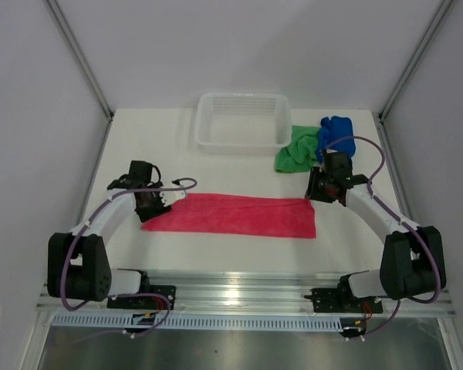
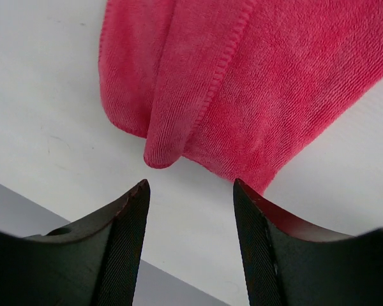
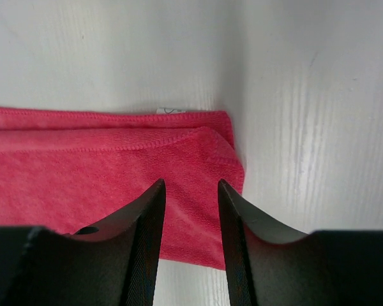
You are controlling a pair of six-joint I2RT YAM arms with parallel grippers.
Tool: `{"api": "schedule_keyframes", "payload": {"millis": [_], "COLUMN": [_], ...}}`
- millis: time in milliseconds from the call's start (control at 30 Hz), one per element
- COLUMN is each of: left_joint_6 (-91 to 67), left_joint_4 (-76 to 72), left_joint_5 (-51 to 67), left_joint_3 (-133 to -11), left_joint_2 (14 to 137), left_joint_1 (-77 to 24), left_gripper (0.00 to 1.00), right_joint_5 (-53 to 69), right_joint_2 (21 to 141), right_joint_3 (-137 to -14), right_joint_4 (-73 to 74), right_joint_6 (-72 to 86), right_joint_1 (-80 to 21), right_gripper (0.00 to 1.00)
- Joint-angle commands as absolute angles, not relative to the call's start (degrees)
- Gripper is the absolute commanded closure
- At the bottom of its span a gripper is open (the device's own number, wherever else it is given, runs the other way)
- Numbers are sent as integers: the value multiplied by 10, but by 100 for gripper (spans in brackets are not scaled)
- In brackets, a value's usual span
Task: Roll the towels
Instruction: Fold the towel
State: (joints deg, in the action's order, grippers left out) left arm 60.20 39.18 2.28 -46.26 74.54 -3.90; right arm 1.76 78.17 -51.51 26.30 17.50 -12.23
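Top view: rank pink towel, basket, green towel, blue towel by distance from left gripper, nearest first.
1. Pink towel, its left end right at the left gripper.
2. Basket, far centre.
3. Green towel, right of the basket.
4. Blue towel, far right.

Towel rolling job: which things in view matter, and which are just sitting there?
Belongs to the job:
- pink towel, folded into a long flat strip
- green towel, bunched up
- blue towel, bunched up beside the green one

Just lying about:
- white mesh basket, left of the green towel

White table [image 1: 216, 166], pale grey walls [image 1: 216, 46]
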Motion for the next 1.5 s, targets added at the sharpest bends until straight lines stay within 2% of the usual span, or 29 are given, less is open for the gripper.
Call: {"api": "schedule_keyframes", "payload": {"millis": [0, 167, 467, 533, 767, 967, 1233, 1467], "left_joint_6": [716, 701, 673, 661, 646, 604, 548, 507], "left_joint_4": [385, 333, 251, 225, 191, 171, 188, 170], "left_joint_5": [21, -29, -46, -49, -61, -79, -62, -78], "left_joint_3": [-478, -487, -459, -460, -451, -482, -536, -562], "left_joint_2": [766, 811, 860, 867, 883, 918, 926, 936], "left_joint_1": [-47, -76, -85, -85, -85, -76, -55, -33], "left_gripper": [41, 43, 45, 48, 50, 48, 40, 37], "right_joint_5": [33, 32, 40, 32, 27, 25, 25, 24], "right_joint_2": [792, 801, 814, 826, 836, 826, 825, 818], "right_joint_3": [-520, -510, -502, -512, -512, -508, -499, -499], "right_joint_4": [231, 218, 201, 206, 209, 208, 206, 207], "right_joint_6": [140, 137, 120, 118, 115, 112, 105, 104], "right_joint_1": [-139, -139, -138, -138, -137, -136, -128, -127], "right_gripper": [59, 59, 55, 55, 55, 55, 55, 56]}}
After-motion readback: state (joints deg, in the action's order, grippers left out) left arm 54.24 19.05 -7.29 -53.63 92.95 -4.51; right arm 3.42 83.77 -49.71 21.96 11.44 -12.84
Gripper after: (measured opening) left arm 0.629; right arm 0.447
